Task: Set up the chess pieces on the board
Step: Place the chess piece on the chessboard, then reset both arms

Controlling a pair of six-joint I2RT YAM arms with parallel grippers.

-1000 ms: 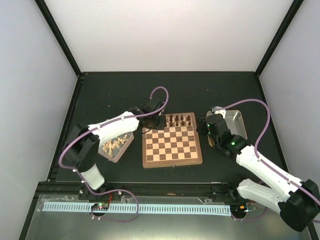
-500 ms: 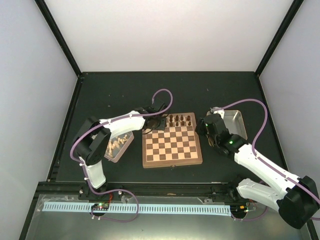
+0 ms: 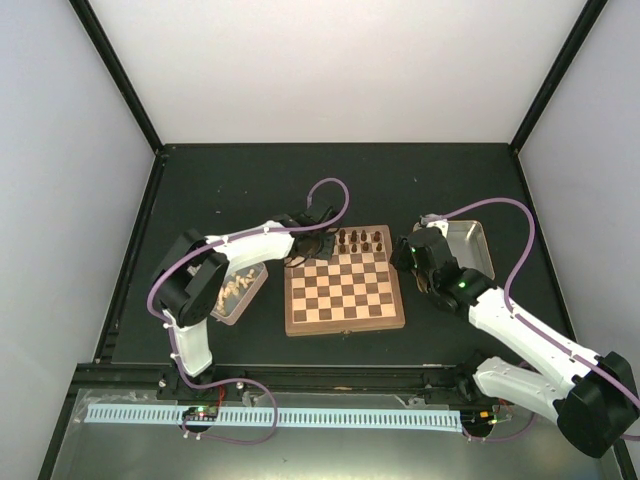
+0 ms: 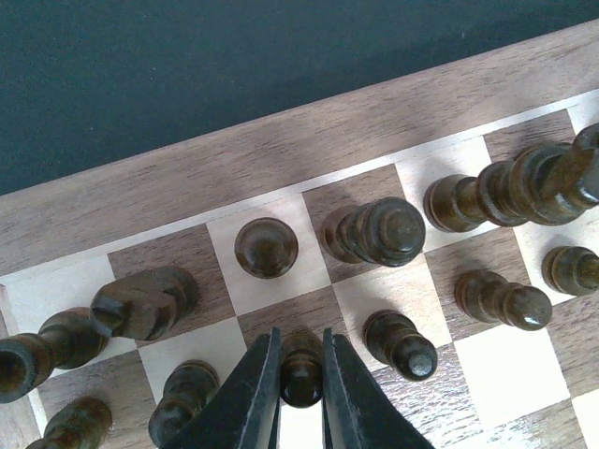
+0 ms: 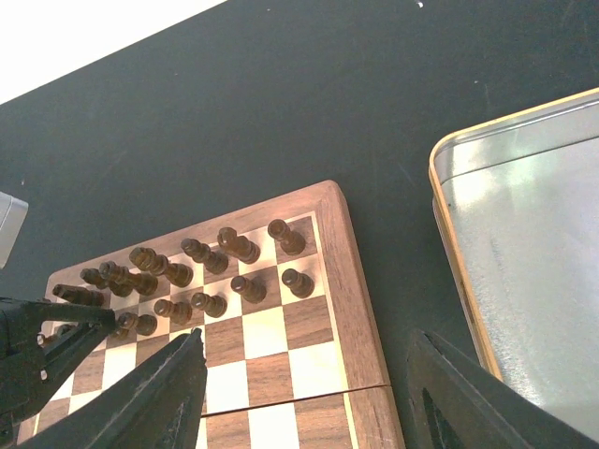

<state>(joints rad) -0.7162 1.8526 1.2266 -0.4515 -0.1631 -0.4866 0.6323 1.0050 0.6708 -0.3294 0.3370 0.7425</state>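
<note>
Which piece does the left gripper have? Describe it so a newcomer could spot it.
On the board, look along the far edge, where dark pieces stand in two rows. Near the left end of the second row is a short round-headed pawn. Unlike the pawns beside it, it is clamped between the black fingers of the left gripper.

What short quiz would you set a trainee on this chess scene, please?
1. True or false: the left hand is shut on a dark pawn.
2. In the top view, the tray of cream pieces lies on which side of the board? A left, B right.
3. Fill in: the right hand is ____.
Key: 1 true; 2 A; 3 open.
</note>
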